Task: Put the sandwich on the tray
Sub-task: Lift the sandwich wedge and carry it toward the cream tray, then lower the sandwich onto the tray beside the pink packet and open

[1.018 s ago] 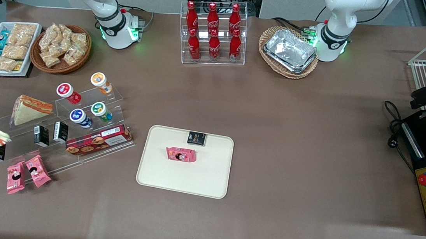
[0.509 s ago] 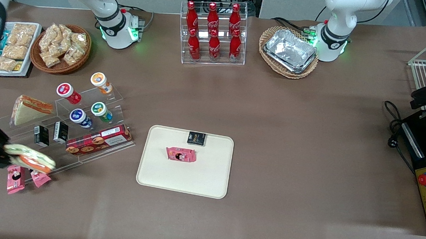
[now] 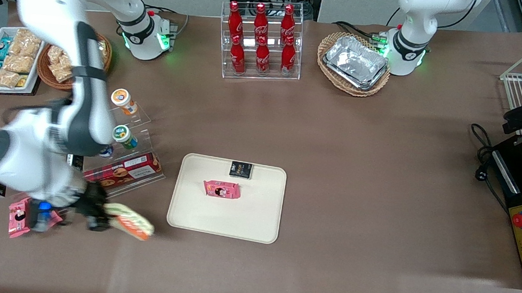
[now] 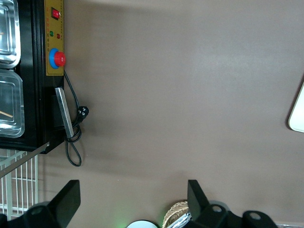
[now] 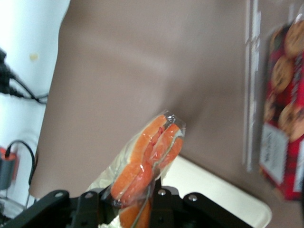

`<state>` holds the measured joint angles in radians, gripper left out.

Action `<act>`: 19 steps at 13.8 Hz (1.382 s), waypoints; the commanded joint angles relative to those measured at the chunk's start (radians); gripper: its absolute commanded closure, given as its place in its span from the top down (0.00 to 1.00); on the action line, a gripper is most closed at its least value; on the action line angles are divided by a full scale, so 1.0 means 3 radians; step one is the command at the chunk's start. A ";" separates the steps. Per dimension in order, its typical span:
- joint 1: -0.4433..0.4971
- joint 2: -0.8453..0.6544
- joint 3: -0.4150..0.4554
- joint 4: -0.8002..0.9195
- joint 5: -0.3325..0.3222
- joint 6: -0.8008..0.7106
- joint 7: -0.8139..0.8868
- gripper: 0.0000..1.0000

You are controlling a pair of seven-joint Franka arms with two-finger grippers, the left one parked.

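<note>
the sandwich (image 3: pixel 129 220), a clear-wrapped long wedge of white bread with an orange-red and green filling stripe, hangs in your black two-finger gripper (image 3: pixel 99 219), clenched on one end, above the brown table (image 3: pixel 359 175), near the cream-beige rectangular tray (image 3: pixel 262 228) at its working-arm end. it looks light and soft; the film looks slippery, so grip the bread body gently, not loose wrap.

We see the sandwich (image 5: pixel 147 156) in glossy clear film, the tray (image 3: pixel 253 222) matt, perhaps plastic, the gripper (image 5: pixel 124 205) black.
</note>
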<state>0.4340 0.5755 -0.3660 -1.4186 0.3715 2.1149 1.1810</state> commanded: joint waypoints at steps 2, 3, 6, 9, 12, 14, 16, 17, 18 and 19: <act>0.0613 0.0310 -0.0053 0.0045 0.0045 0.0405 0.0715 0.00; 0.0710 0.0341 -0.0053 0.0045 0.0045 0.0436 0.0807 0.00; 0.0940 0.0423 -0.0053 0.0020 0.0040 0.0441 0.1002 0.00; 0.1048 0.0505 -0.0048 -0.0092 -0.0127 0.0645 0.0936 0.00; 0.1192 0.0566 -0.0038 -0.0160 -0.0348 0.0748 0.0931 0.00; 0.1192 0.0638 -0.0038 -0.0165 -0.0404 0.0763 0.0926 0.00; 0.1192 0.0745 -0.0038 -0.0165 -0.0436 0.0880 0.0926 0.00; 0.1192 0.0791 -0.0038 -0.0165 -0.0430 0.0952 0.0926 0.00; 0.1192 0.0822 -0.0038 -0.0165 -0.0425 0.0983 0.0931 0.07; 0.1197 0.0842 -0.0038 -0.0160 -0.0420 0.0988 0.0946 0.23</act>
<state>0.7863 0.7998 -0.3685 -1.4717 0.2538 2.3736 1.4639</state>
